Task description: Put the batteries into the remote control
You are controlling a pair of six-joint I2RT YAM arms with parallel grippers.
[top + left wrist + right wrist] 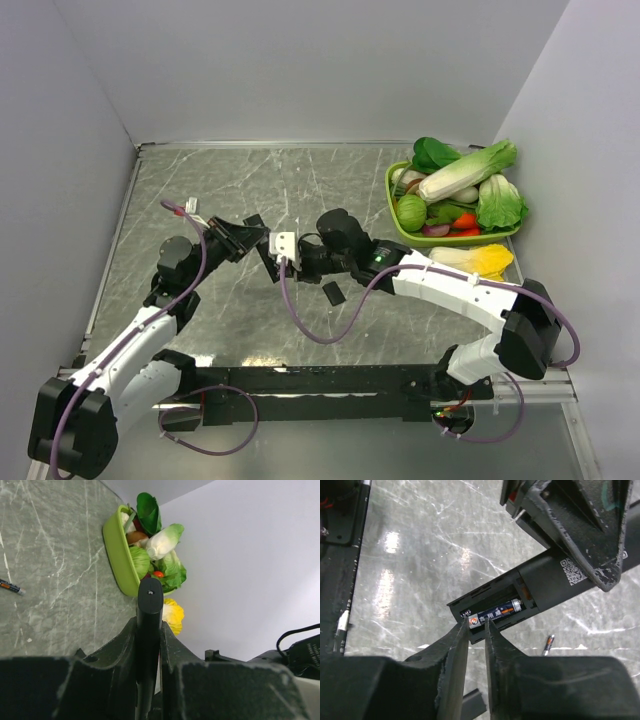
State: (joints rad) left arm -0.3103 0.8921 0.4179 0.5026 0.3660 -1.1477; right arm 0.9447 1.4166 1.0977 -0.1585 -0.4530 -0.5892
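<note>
My left gripper (149, 635) is shut on the remote control (150, 610), a slim black bar held flat above the table between the two arms (265, 258). In the right wrist view the remote control (555, 577) shows its open back compartment with one of the batteries (496, 614) lying inside. The tips of my right gripper (476, 622) touch that battery's near end; a narrow gap stays between the fingers and nothing is clamped in it. Another of the batteries (549, 643) lies loose on the table (10, 586).
A small flat black cover piece (333, 293) lies on the table under the right arm. A green basket (392, 205) full of vegetables stands at the back right, with a yellow-and-white vegetable (478, 260) beside it. White walls enclose the table.
</note>
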